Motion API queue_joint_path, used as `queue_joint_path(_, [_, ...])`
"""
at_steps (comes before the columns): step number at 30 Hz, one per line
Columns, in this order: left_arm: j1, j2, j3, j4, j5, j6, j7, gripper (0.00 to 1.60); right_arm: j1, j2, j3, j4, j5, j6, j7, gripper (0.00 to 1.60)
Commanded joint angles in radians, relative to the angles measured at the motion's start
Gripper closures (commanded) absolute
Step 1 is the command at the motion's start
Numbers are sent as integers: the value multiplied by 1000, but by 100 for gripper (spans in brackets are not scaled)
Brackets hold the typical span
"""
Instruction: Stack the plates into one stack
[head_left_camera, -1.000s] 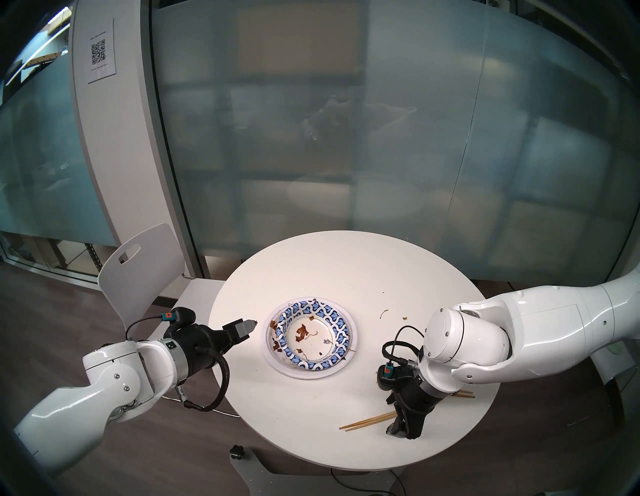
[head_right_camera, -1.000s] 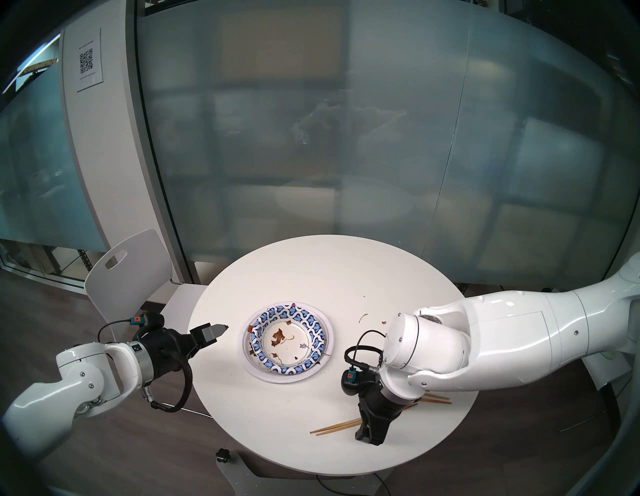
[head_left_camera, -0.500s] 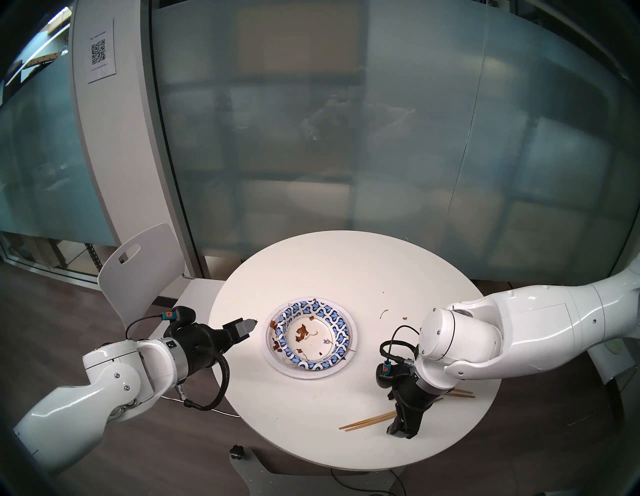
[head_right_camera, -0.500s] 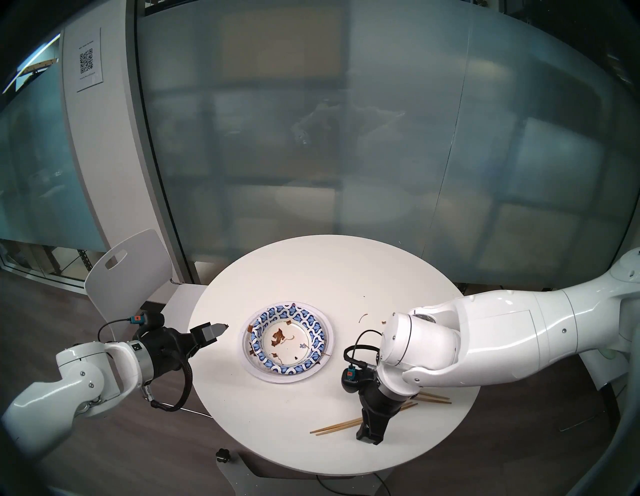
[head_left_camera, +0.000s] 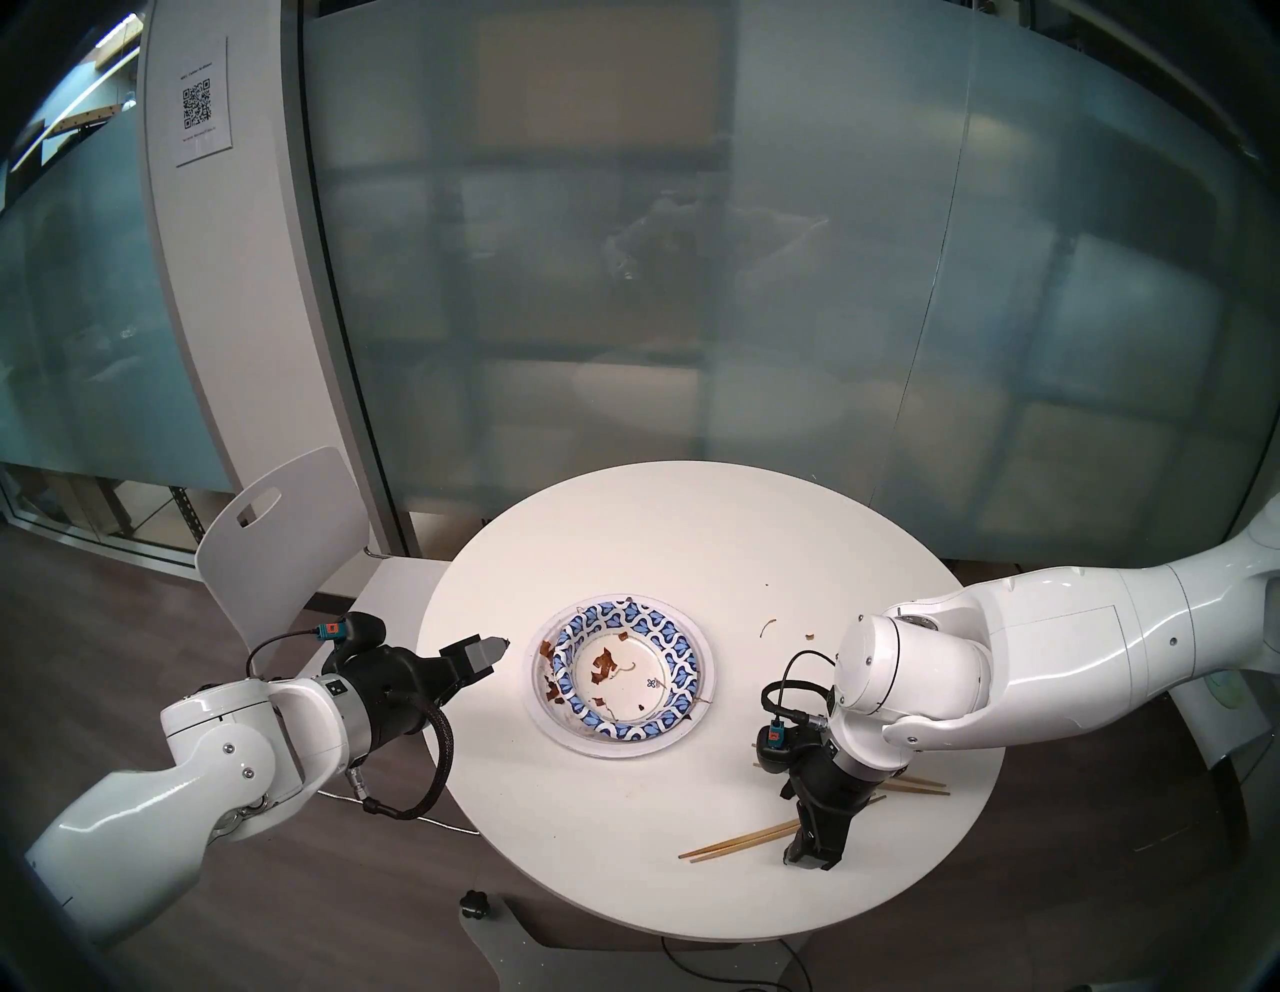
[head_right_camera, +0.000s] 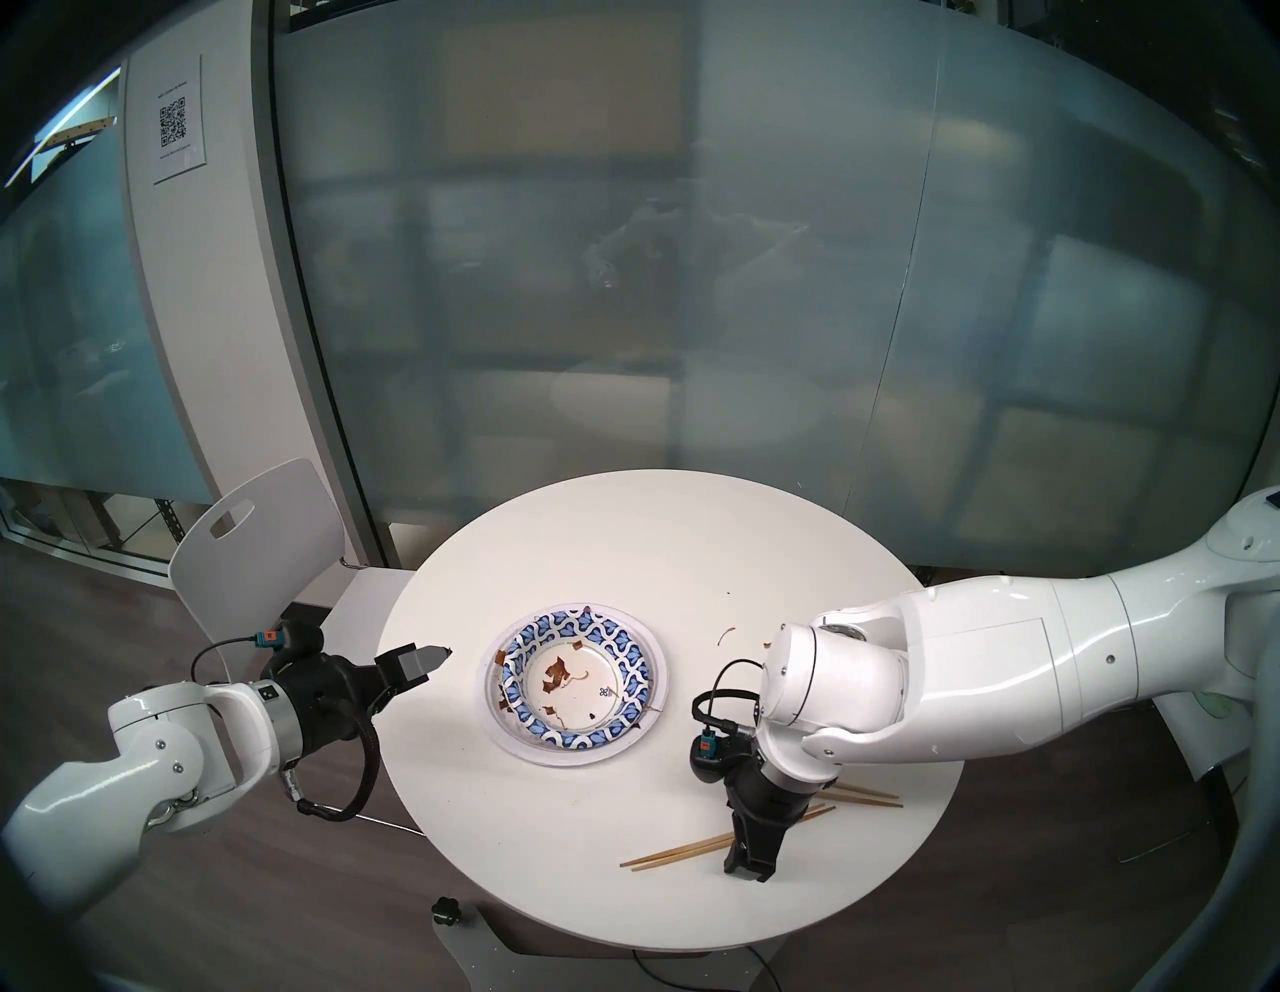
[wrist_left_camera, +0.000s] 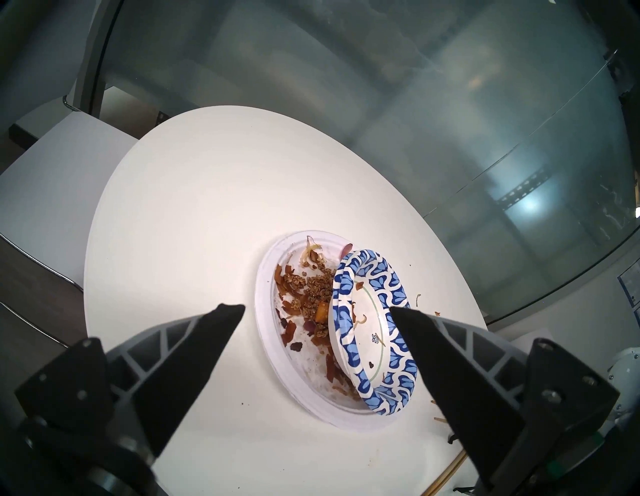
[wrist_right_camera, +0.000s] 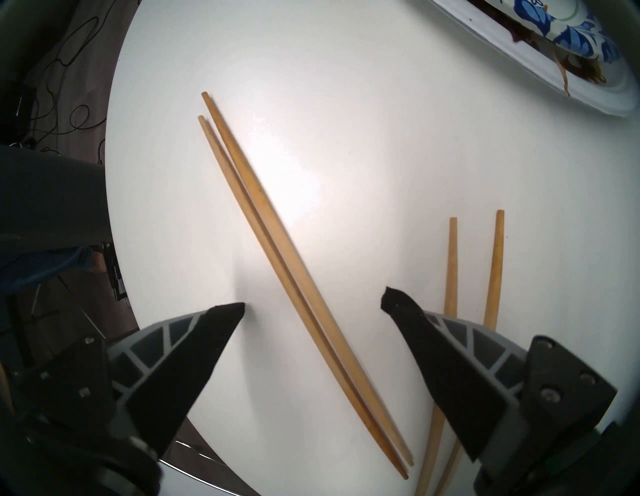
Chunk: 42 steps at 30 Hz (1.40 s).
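Observation:
The plates sit in one stack at the table's middle: a blue-patterned plate (head_left_camera: 580, 627) rests in a wider white plate (head_left_camera: 623, 747). In the left wrist view the blue-patterned plate (wrist_left_camera: 367, 329) leans tilted on the white plate (wrist_left_camera: 265, 304), with brown food scraps beside it. My left gripper (head_left_camera: 495, 651) hovers open just left of the stack, empty, its jaws facing the plates (wrist_left_camera: 315, 308). My right gripper (head_left_camera: 807, 855) points down at the front right, open (wrist_right_camera: 311, 301). It straddles a pair of chopsticks (wrist_right_camera: 277, 249) lying on the table without gripping them.
A second pair of chopsticks (head_left_camera: 914, 786) lies under the right wrist. Small food crumbs (head_left_camera: 765, 627) dot the round white table (head_left_camera: 692, 526) right of the stack. A white chair (head_left_camera: 291, 547) stands at the table's left rear, and a glass wall stands behind.
The right wrist has shifted a little over the chopsticks, and the left gripper has barely moved. Plates and chopsticks lie as before.

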Motion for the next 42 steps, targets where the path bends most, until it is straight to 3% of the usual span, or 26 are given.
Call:
queue_joint_path(1, [-14,0,-4,-5,3,-4,-2,0,-6,-6,3,24,5,-13,16,0])
queue_joint_path(6, [-32,-2,6,0,-2,-3,3,0,-19,-24,-5,54,3,-15,31,0])
queue_joint_path(12, [-55,-2,22,10,-5,-2,7,0,-22,-19,-8,60,1,-13,37,17])
queue_joint_path(16, [-67,-2,34,13,-6,-1,10,0,-27,-14,-9,61,7,-12,33,19])
queue_joint_path(22, [-76,-1,43,15,-8,-3,13,0,-34,-10,-10,60,16,-11,22,55])
queue_joint_path(31, [-80,1,48,15,-10,-4,17,0,-42,1,-11,55,36,-7,2,71])
queue_joint_path(33, [-80,1,48,15,-11,-4,16,0,-45,4,-10,53,45,-3,-8,87])
queue_joint_path(42, [-82,2,50,17,-12,-4,15,0,-61,18,-2,41,97,23,-56,83])
